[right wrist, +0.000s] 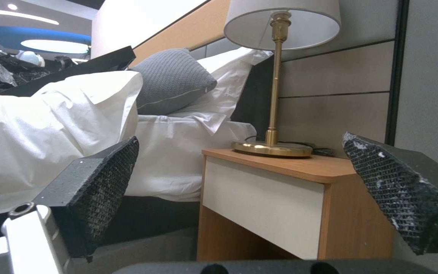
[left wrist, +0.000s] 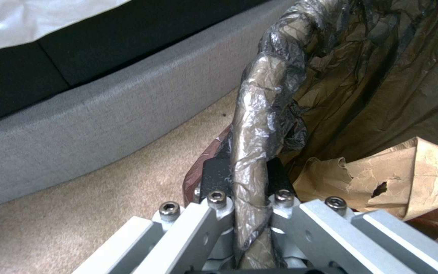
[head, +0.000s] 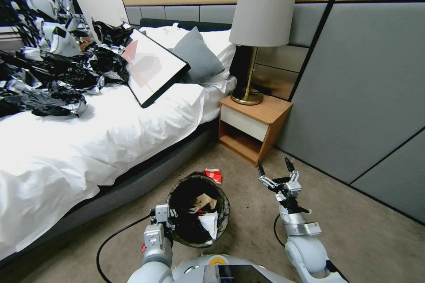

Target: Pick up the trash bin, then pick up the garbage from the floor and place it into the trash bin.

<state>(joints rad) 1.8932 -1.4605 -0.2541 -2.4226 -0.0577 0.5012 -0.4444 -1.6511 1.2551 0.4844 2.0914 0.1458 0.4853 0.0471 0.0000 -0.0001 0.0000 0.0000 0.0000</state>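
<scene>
The trash bin (head: 226,205), with its black bag liner, is close in front of me beside the bed. My left gripper (head: 170,216) is shut on the bin's lined rim (left wrist: 259,114), one finger inside and one outside. Brown paper (head: 204,201) and a white scrap (head: 210,222) lie inside the bin; the brown paper (left wrist: 407,175) also shows in the left wrist view. One piece of garbage, a red wrapper (head: 213,175), lies on the carpet just beyond the bin. My right gripper (head: 276,169) hangs open to the bin's right, its black pads (right wrist: 102,182) spread wide with nothing between them.
The bed's grey base (head: 133,185) runs along the left, with black plastic sheeting (head: 53,75) and a framed picture (head: 152,66) on top. A wooden nightstand (head: 252,128) with a lamp (head: 261,31) stands ahead. A grey wall panel (head: 367,97) closes the right side.
</scene>
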